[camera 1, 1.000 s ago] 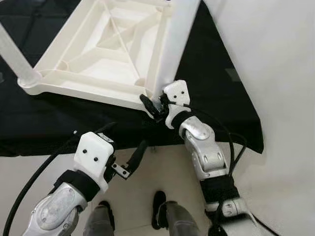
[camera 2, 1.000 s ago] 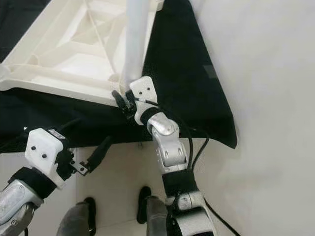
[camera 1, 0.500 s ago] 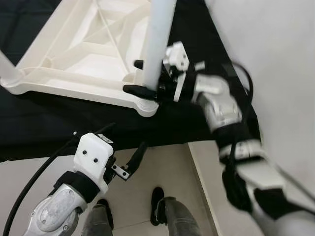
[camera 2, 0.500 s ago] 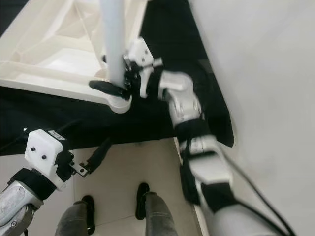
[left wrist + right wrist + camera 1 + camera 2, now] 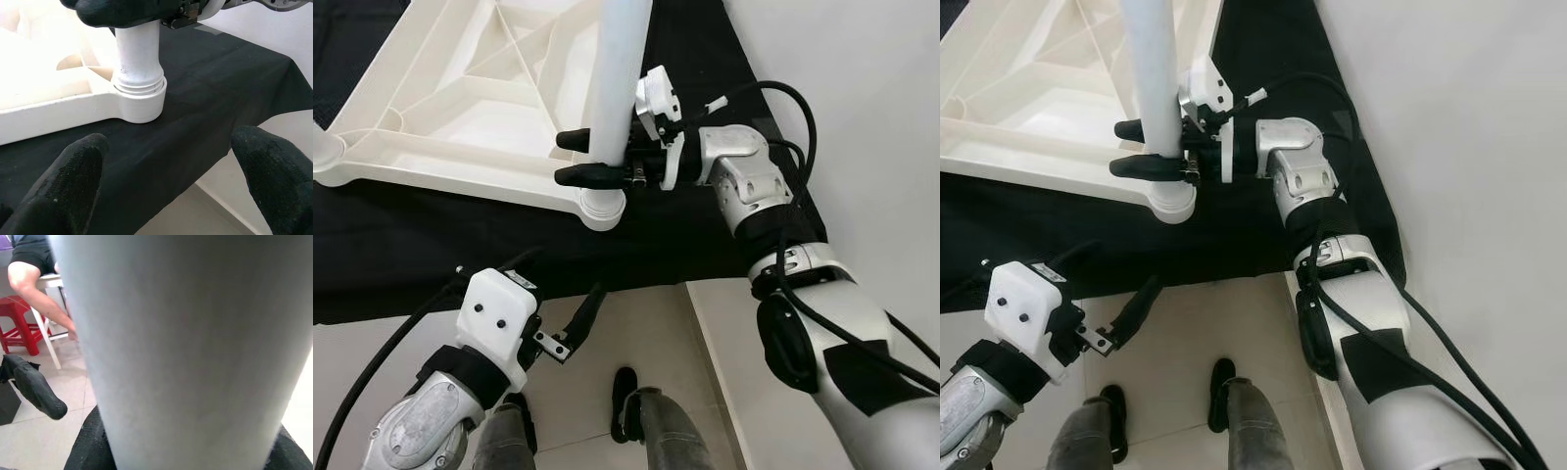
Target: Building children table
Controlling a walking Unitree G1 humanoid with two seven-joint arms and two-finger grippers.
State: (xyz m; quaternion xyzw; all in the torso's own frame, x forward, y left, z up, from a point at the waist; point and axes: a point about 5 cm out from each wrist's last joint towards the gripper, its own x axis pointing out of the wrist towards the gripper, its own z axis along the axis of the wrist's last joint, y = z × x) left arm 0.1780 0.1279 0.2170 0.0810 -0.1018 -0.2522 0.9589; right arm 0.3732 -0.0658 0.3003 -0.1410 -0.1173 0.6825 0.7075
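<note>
My right gripper [image 5: 582, 159] is clamped round the white table leg [image 5: 612, 88], one black finger on each side, low down, just above the corner socket [image 5: 599, 208]. In the right wrist view the leg [image 5: 181, 347] sits pressed against the cam, w/ finger rubber showing under it. The leg stands near upright in the socket at the near right corner of the upturned white tabletop [image 5: 460, 108]. The left wrist view shows threads [image 5: 138, 88] above the collar, so I judge it's not fully seated yet.

My left gripper [image 5: 570, 328] hangs low and near, fingers [image 5: 63, 196] spread wide and holding nothing, pointed at that same socket [image 5: 139, 100] from across the black cloth [image 5: 431, 264].

The tabletop lies ribs up on the black cloth, on a raised surface, w/ tiled floor [image 5: 646, 333] on the near side and a white wall [image 5: 862, 98] to the right. Another leg base [image 5: 325, 149] shows at the far left edge.

Risks, as I judge them: turning the leg w/ only one grip could spin or drag the whole tabletop on the cloth, since nothing braces it. A tilted leg may cross-thread. The corner is close to the cloth's near edge, so a hard push might slide it off. A person [image 5: 34, 279] is at the back in the right wrist view, well apart.
</note>
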